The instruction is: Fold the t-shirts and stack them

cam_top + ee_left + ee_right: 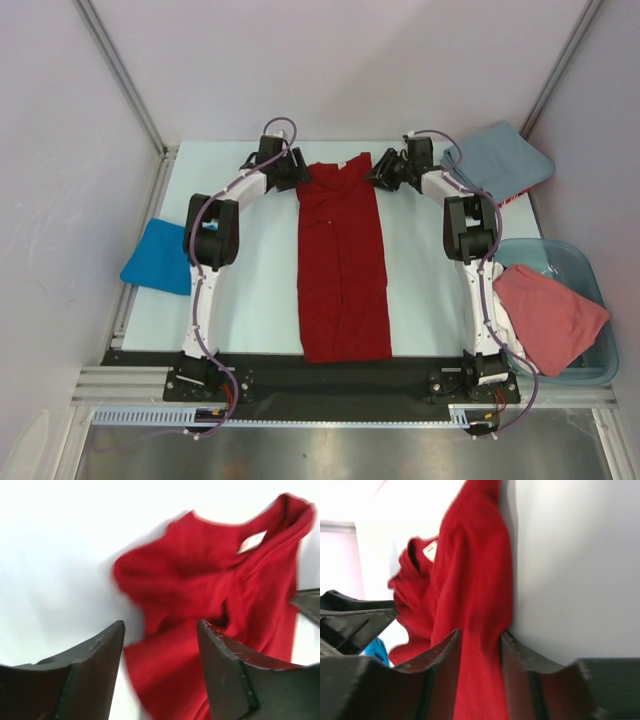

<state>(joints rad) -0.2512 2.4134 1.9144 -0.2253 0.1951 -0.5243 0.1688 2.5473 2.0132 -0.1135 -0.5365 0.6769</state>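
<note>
A crimson red t-shirt (pixel 342 270) lies folded into a long narrow strip down the middle of the table, collar at the far end. My left gripper (pixel 297 172) is at the collar's left corner. In the left wrist view its jaws (pixel 160 627) stand open over the rumpled red cloth (pixel 200 580). My right gripper (pixel 378 172) is at the collar's right corner. In the right wrist view it (pixel 481 632) is closing on a bunched edge of the red shirt (pixel 470 570).
A bright blue t-shirt (pixel 158 258) lies folded at the table's left edge. A grey-blue one (pixel 500 160) lies at the far right corner. A salmon-pink one (pixel 548 315) drapes over a translucent bin (pixel 590 270) at the right.
</note>
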